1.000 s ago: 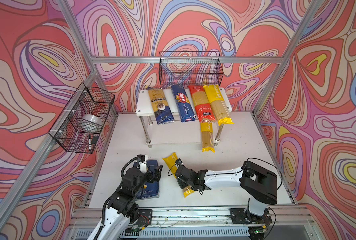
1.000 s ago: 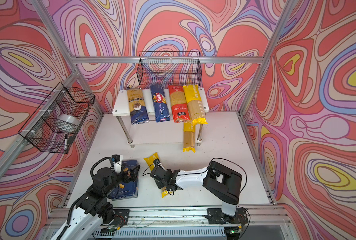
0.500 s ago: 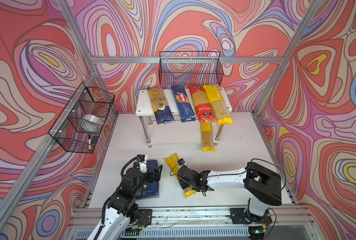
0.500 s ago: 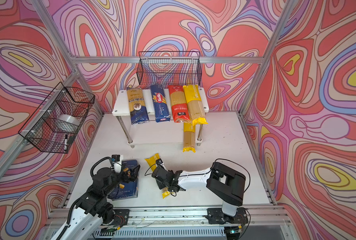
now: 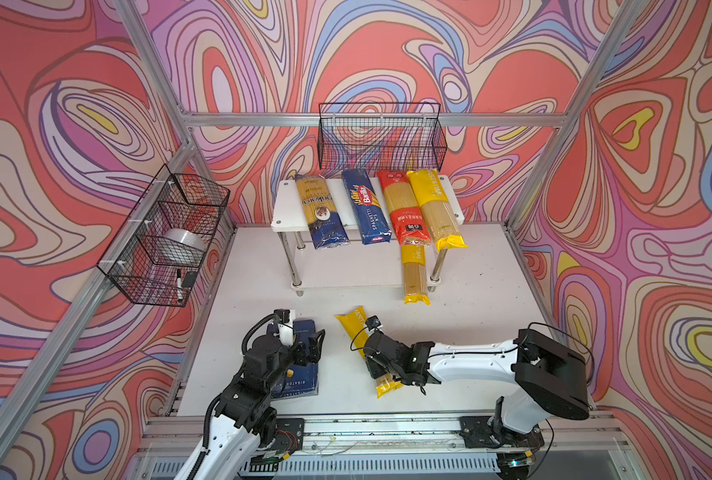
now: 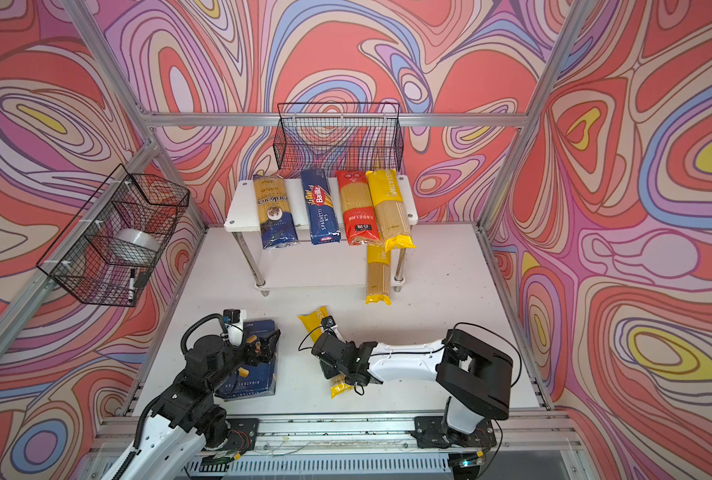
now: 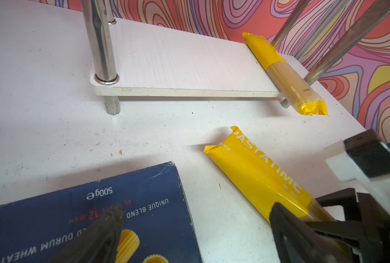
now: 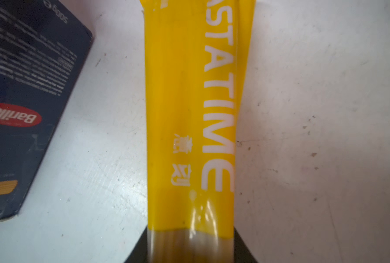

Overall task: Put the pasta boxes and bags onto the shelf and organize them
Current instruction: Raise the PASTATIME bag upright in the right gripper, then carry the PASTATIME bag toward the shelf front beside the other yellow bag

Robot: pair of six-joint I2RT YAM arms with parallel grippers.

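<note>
The yellow PASTATIME packet [image 5: 353, 326] hangs slantwise just above the bench [image 5: 470, 299] in front of the shelf [image 5: 285, 208], well apart from its front edge. The right pincer [image 5: 373, 361] pinches the packet across its middle. Just beside it on the left lies the flat rigatoni box [image 5: 300, 380], with a strip of bare bench between the two. The left pincer [image 5: 310, 347] hangs over the box, spread wide with nothing between its fingers. On the top board the gold-topped blue bag [image 5: 321, 212], the Spaghetti n.5 carton [image 5: 364, 208], the red bag [image 5: 402, 208] and the upper yellow bag [image 5: 435, 208] lie side by side, and all overhang the front edge. The lower board is bare from its left legs to the lower yellow bag [image 5: 415, 274] at the right end, which juts past the front edge. The bench is open between shelf and packet. Both top views show the packet's near end poking out from under the right pincer toward the front rail [image 5: 387, 424]. Only the right wrist view shows the dark fingers [image 8: 136, 252] against the packet's two long sides, and the red Barilla oval on the box [image 8: 18, 79]. The left wrist view and both top views show the lower board [image 7: 178, 61] standing on short feet just above the bench.
</note>
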